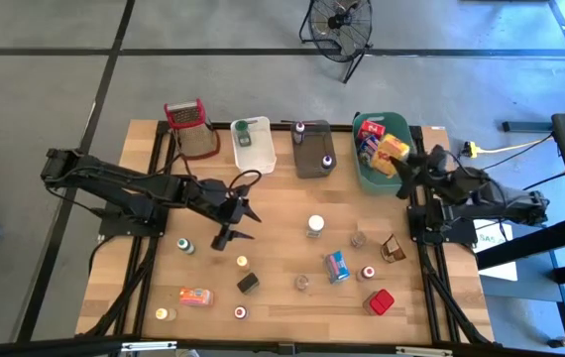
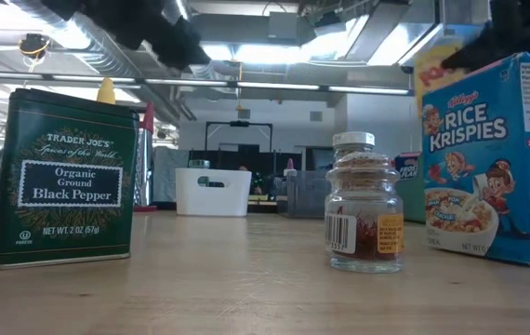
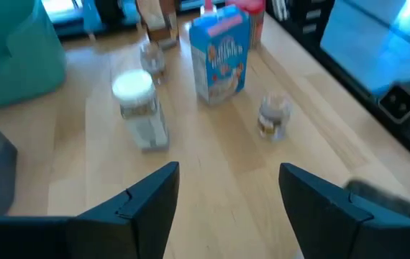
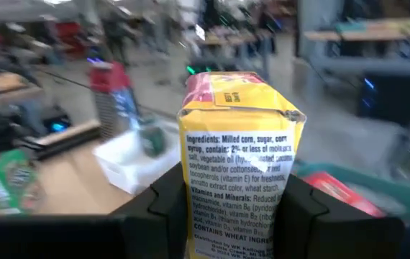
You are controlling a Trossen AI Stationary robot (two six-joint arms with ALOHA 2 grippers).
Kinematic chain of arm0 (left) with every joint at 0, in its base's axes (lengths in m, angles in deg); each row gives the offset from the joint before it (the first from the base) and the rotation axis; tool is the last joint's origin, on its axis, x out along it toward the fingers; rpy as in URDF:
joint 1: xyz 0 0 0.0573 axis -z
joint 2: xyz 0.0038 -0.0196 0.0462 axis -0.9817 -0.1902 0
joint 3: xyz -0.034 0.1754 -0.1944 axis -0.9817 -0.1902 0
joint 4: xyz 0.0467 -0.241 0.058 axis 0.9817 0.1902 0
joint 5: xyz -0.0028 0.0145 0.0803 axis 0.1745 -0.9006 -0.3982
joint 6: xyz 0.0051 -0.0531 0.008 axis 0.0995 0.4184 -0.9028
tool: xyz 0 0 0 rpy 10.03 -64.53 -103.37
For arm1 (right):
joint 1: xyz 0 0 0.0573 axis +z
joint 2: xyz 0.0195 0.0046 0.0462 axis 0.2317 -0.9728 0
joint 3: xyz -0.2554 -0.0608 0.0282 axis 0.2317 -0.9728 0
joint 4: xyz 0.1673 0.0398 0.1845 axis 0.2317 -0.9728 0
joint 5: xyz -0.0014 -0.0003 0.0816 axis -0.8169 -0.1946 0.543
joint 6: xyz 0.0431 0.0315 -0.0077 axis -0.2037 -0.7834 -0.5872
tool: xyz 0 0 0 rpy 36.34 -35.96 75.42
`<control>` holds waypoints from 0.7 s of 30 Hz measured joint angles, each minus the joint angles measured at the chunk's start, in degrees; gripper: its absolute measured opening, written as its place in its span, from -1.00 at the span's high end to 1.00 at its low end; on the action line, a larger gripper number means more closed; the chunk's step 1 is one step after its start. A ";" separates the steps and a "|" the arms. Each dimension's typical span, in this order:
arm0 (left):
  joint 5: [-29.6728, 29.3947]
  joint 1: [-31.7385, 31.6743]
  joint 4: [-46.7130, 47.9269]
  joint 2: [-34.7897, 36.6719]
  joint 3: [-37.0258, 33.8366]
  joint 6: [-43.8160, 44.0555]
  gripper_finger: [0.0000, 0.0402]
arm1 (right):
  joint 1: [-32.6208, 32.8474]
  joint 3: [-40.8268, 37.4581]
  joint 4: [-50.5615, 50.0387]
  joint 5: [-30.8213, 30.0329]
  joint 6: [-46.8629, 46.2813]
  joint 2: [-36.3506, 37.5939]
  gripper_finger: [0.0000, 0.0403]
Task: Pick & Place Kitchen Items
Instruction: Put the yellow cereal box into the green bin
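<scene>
My right gripper [image 1: 402, 169] is over the green tub [image 1: 366, 177] at the far right of the table, shut on a yellow cereal box [image 1: 394, 152]. A red box [image 4: 333, 190] lies in that tub. My left gripper [image 1: 243, 224] hovers open over bare wood left of the table's middle. Ahead of it [image 3: 228, 173] stand a white-capped jar [image 3: 139, 108], a blue Rice Krispies box [image 3: 219, 54] and a small clear jar [image 3: 273, 119]. In the low view a green black pepper tin [image 2: 65, 177] and a spice jar [image 2: 365, 205] stand on their bases. My right gripper pinches the yellow cereal box by its two broad faces, low on the box [image 4: 237, 208], one finger [image 4: 167, 205] on each side. The printed ingredients face points at the wrist camera. The box stands upright in the hold, its crimped top [image 4: 237, 97] above the fingers.
A red-topped grater [image 1: 191, 127], a white tub [image 1: 253, 144] and a grey tub [image 1: 313, 149] line the far edge. Small jars, an orange box [image 1: 195, 297], a dark tin [image 1: 248, 284] and a red box [image 1: 381, 301] dot the near half.
</scene>
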 joint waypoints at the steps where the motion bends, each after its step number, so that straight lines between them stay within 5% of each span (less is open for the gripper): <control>1: 0.00 0.00 -0.73 0.00 0.00 -0.02 -0.17 | 0.00 -1.82 3.66 0.34 1.90 -0.20 0.29; 10: 0.20 0.00 -1.30 0.00 0.00 -0.02 -0.17 | -0.04 -14.49 18.50 -11.31 5.39 -0.52 0.29; 21: 0.20 0.00 -1.10 0.00 0.01 -1.16 -0.17 | -1.71 -19.63 19.72 -12.56 2.91 -0.52 0.29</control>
